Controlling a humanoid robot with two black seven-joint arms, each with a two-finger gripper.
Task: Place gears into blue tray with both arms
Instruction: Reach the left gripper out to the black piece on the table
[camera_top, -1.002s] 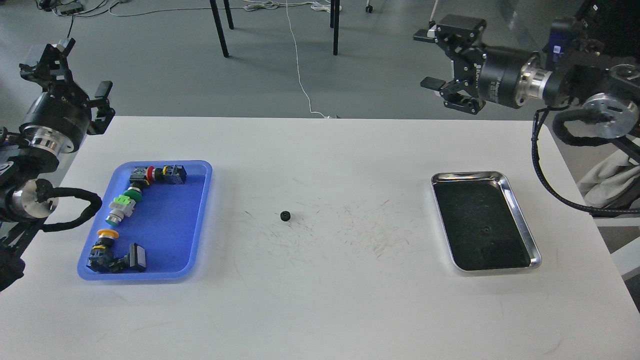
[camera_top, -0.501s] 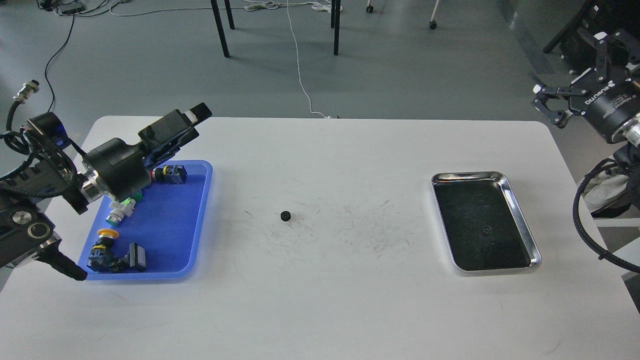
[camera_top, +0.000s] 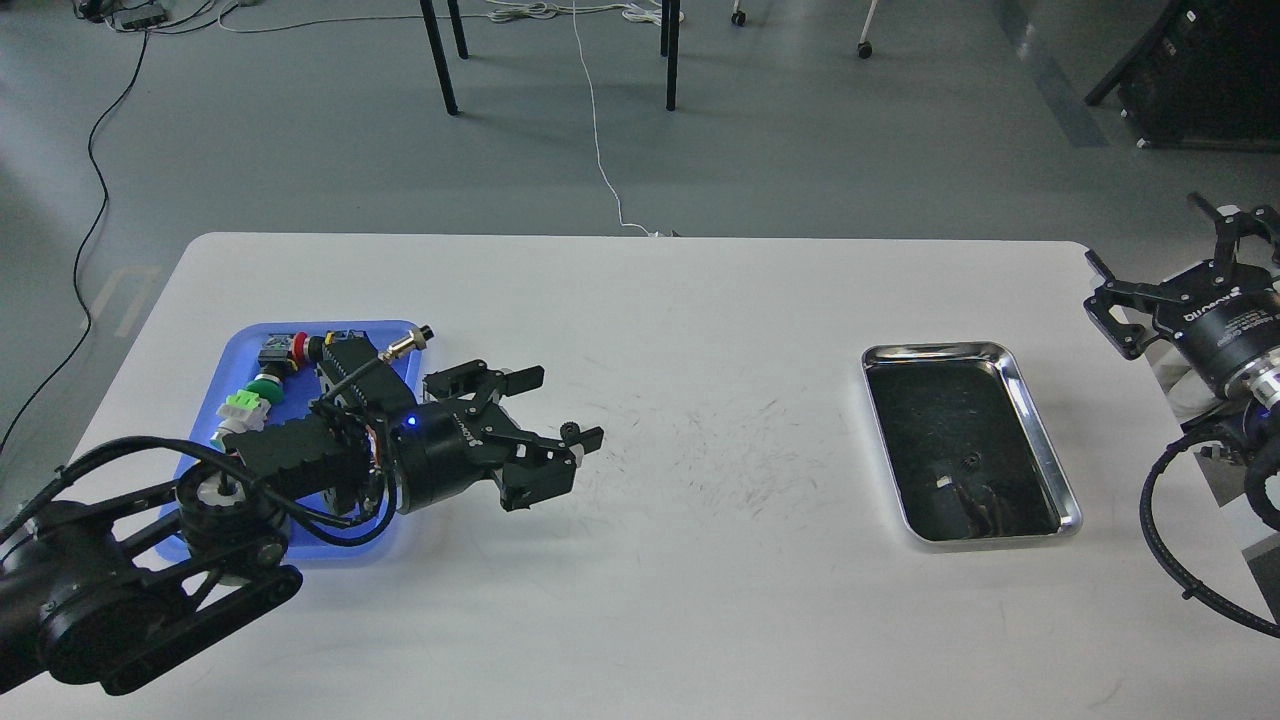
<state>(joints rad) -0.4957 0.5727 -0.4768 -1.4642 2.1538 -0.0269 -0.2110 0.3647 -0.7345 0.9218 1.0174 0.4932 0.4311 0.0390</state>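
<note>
One small black gear (camera_top: 571, 430) lies on the white table near the middle, just beside the lower fingertip of my left gripper (camera_top: 562, 410). That gripper reaches in from over the blue tray (camera_top: 300, 329) and is open, with the gear close to the gap between its fingers. A second gear (camera_top: 970, 461) sits on the dark bottom of the silver tray (camera_top: 1043, 440). My right gripper (camera_top: 1150, 240) hovers open beyond the table's right edge, apart from the silver tray.
Colourful push-button switches (camera_top: 250, 402) lie in the blue tray's left part, and my left arm hides most of the tray. Chair legs and cables are on the floor behind the table. The table top (camera_top: 720, 600) is white and scuffed.
My left arm has swung down and right across the blue tray, bringing its open gripper to the centre gear. The right gripper has dropped lower at the table's right edge.
</note>
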